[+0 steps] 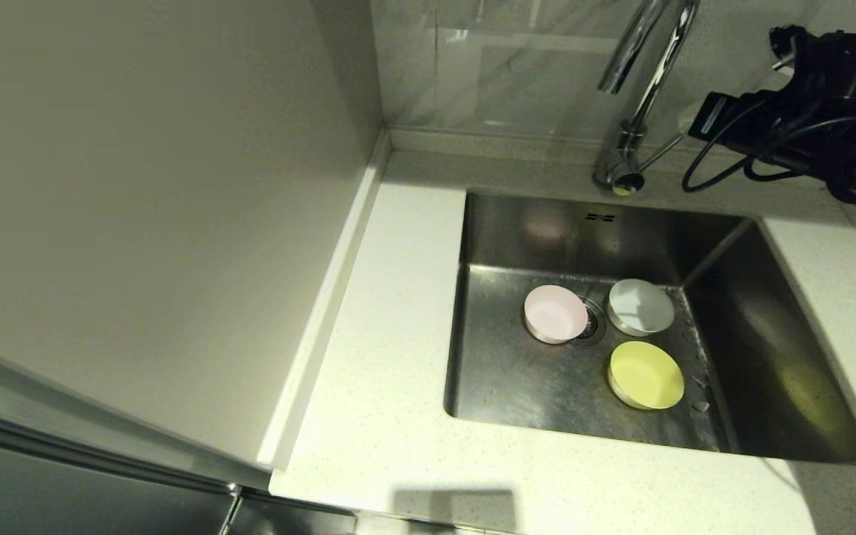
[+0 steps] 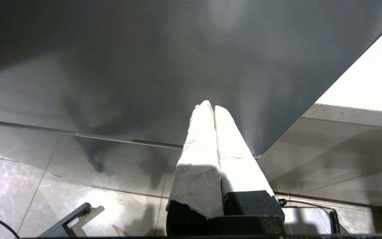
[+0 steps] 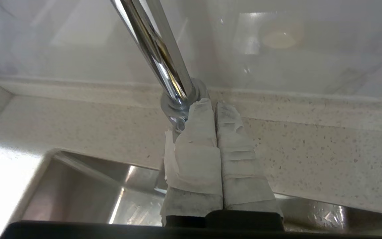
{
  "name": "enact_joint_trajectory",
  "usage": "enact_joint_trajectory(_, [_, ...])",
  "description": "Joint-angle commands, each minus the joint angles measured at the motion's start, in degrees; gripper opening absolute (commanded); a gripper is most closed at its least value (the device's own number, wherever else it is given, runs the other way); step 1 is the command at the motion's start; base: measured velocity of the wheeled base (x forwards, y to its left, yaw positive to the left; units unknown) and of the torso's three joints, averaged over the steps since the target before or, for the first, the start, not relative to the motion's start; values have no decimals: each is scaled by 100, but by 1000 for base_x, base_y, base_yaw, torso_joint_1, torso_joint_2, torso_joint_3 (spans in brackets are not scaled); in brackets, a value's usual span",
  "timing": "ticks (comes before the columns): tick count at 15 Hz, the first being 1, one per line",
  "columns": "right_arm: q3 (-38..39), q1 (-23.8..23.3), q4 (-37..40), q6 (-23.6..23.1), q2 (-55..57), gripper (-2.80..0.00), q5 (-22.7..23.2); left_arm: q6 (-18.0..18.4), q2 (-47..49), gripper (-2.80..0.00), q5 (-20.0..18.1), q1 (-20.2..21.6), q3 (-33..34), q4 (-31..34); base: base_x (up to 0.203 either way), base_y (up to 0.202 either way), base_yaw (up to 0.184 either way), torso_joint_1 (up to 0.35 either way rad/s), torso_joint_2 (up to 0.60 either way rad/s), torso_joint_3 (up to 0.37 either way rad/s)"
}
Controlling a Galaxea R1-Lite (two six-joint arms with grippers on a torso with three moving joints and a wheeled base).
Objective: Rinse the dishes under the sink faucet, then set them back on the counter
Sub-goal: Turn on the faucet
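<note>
Three small round matte bowls sit upright on the floor of my large rectangular brushed stainless-steel sink [image 1: 517, 230]: a pale pink bowl [image 1: 555, 313] just left of the round strainer drain [image 1: 590, 325] and partly over its rim, a white bowl [image 1: 641, 307] just right of the drain, and a yellow-green bowl [image 1: 645, 374] nearer to me, close beside the white one. All three are plain and unpatterned, of like size, and each stands apart from the others. Two small overflow slots [image 1: 600, 217] mark the sink's far wall.

The tall chrome gooseneck faucet [image 1: 640, 96] rises from its round base on the off-white speckled stone tabletop [image 1: 368, 416] at the far edge of the sink, its thin side lever [image 1: 662, 148] angled out to the right. No water shows at the spout.

My right tool [image 3: 215, 103] is raised at the far right, beside the faucet. In the right wrist view its white-taped fingers [image 3: 197, 146] are pressed together, holding nothing, their tips right by the faucet's base; I cannot tell whether they touch it. The right arm [image 1: 814, 119] shows black, with looped cables.

My left tool [image 2: 212, 105] is out of the head view, low beside the dark cabinet front [image 2: 144, 49], its white-wrapped fingers likewise pressed together and empty.
</note>
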Motion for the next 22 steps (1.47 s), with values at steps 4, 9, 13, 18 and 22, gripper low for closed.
enact_joint_trajectory(4, [7,-3,2,-104,143,-280,8,-3,-9,-280,4,0,0,-2,0,0,0,0,0,0])
enact_joint_trajectory(9, [171,-11,40,-250,39,-280,43,-3,-9,-280,4,0,0,-2,0,0,0,0,0,0])
enact_joint_trajectory(13, [528,-36,55,-560,-148,-280,146,-3,-9,-280,4,0,0,-2,0,0,0,0,0,0])
enact_joint_trajectory(18, [991,-174,55,-647,-456,-280,627,-3,-9,-280,4,0,0,-2,0,0,0,0,0,0])
enact_joint_trajectory(22, [1074,-240,46,-651,-509,-280,773,-3,-9,-280,4,0,0,-2,0,0,0,0,0,0])
